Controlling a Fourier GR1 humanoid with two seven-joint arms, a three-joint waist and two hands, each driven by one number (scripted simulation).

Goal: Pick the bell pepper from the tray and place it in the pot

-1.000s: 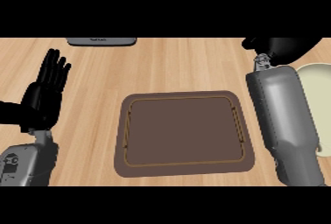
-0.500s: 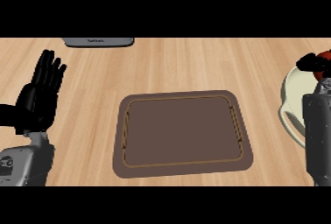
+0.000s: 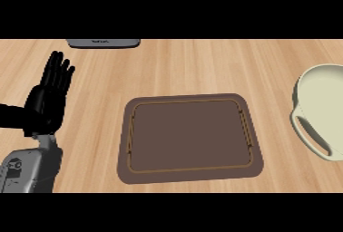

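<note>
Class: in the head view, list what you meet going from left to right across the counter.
Left hand, open and resting at the left edge → grey device at the far edge → brown tray → cream pot at the right edge.

Tray [image 3: 189, 136] centre; pot [image 3: 321, 113] right; left hand [image 3: 48, 97] left.

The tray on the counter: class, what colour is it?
Dark brown, with a thin lighter brown line inside its rim; the tray shows best in the head view.
</note>
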